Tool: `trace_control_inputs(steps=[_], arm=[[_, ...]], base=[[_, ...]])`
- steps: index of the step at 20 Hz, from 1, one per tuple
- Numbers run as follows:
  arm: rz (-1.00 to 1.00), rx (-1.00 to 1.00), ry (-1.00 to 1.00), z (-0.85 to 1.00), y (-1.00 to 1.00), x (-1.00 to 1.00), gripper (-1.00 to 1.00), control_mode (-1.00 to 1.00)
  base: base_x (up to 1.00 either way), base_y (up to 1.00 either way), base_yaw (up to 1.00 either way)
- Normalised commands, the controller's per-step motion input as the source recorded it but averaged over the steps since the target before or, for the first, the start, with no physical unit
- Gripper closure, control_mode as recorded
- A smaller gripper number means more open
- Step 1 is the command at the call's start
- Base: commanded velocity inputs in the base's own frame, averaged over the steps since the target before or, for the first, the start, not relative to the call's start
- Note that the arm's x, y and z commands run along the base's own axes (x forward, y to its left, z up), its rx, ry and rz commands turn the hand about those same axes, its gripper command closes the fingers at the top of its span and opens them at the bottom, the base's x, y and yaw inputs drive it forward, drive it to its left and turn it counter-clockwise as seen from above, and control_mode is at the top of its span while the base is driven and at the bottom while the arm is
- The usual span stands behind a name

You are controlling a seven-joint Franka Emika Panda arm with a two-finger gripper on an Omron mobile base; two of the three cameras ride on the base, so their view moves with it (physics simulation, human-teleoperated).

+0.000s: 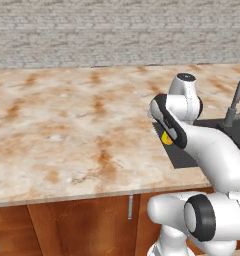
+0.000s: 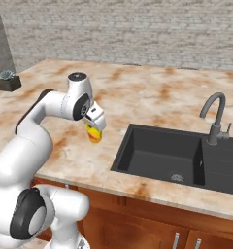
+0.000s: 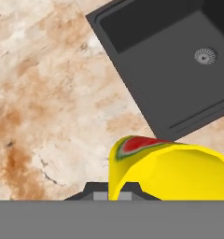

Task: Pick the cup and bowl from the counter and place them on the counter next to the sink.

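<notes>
Yellow cup (image 3: 170, 170) aloft beside sink (image 2: 181, 155)

Yellow cup (image 3: 179, 172) cut by frame btm/right edge

bare counter (image 2: 138, 97) left of sink (image 2: 157, 155)

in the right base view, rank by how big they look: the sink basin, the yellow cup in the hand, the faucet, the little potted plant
1. Dark grey rectangular sink basin
2. Thin dark curved metal faucet
3. Small dark potted plant and yellow cup look alike; the plant stands farther away and the hand partly hides the cup, so no ranking.
</notes>
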Motion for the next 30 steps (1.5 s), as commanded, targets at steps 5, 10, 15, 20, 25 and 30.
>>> trace_control_inputs(steps=[5, 10, 15, 20, 25, 30], arm=[[0.02, 0.0, -0.01, -0.26, -0.1, 0.28, 1.0, -1.0], [0.03, 0.0, -0.04, -0.46, 0.0, 0.31, 1.0, -1.0], [0.02, 0.0, -0.02, -0.37, 0.0, 0.22, 1.0, -1.0], [0.0, 0.0, 0.0, -0.29, 0.0, 0.16, 1.0, -1.0], [0.0, 0.0, 0.0, -0.37, 0.0, 0.13, 1.0, -1.0], [0.0, 0.0, 0.0, -0.44, 0.0, 0.03, 1.0, -1.0]], base=[[0.0, 0.0, 0.0], [0.0, 0.0, 0.0], [0.0, 0.0, 0.0], [0.0, 0.0, 0.0], [0.0, 0.0, 0.0], [0.0, 0.0, 0.0]])
